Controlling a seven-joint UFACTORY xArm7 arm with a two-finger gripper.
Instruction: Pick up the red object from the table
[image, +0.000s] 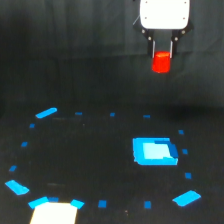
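Note:
The red object (161, 62), a small bright red-orange stubby block, hangs in the air near the top of the exterior view, well above the black table (90, 150). My gripper (162, 56) reaches down from its white body and is shut on the block, one thin dark finger on each side of it. Only the lower part of the block shows below the fingers. Nothing else is between the jaws.
A square of bright blue tape around a pale centre is stuck flat on the table at the exterior view's right, below the gripper. Small blue tape marks form a ring around the table. A pale patch (54, 212) sits at the bottom left edge.

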